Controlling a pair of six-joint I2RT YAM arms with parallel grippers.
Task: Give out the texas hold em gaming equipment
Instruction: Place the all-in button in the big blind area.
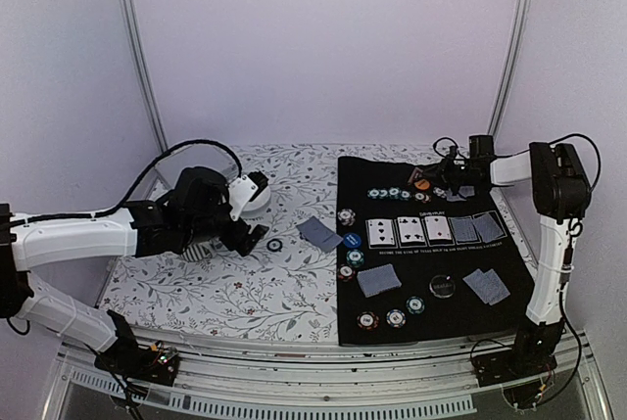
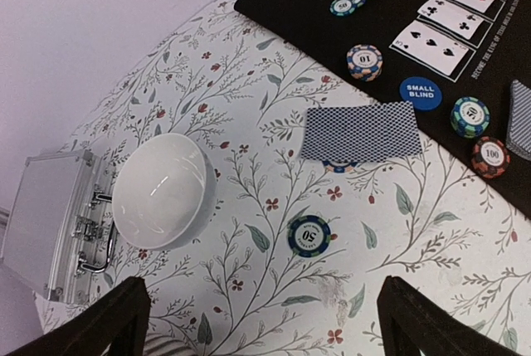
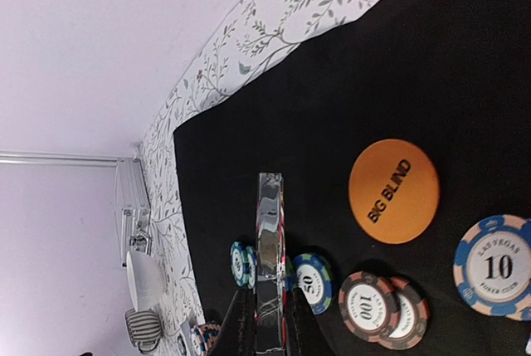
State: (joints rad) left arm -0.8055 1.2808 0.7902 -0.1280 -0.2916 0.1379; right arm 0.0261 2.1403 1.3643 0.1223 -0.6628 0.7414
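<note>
My left gripper [image 2: 265, 331] is open and empty above the floral cloth, a little short of a single blue-green 50 chip [image 2: 309, 235]. Beyond it lie grey-blue-backed cards [image 2: 358, 131] with a chip under their edge, and the blue small-blind button [image 2: 420, 93]. My right gripper [image 3: 270, 310] is shut on a clear shiny flat piece [image 3: 270, 223] seen edge-on, held over the back of the black mat [image 1: 431, 261] next to chips [image 3: 313, 281] and the orange big-blind button [image 3: 393, 191]. Face-up cards [image 1: 411, 230], a black disc [image 1: 443, 286] and front chips [image 1: 395, 317] lie on the mat.
A white bowl [image 2: 162, 190] and a silver metal case [image 2: 50, 223] stand at the left of the cloth, close to my left gripper. A striped mug [image 3: 143, 329] stands near the bowl. Two face-down card pairs [image 1: 379, 281] [image 1: 486, 286] lie on the mat's front half.
</note>
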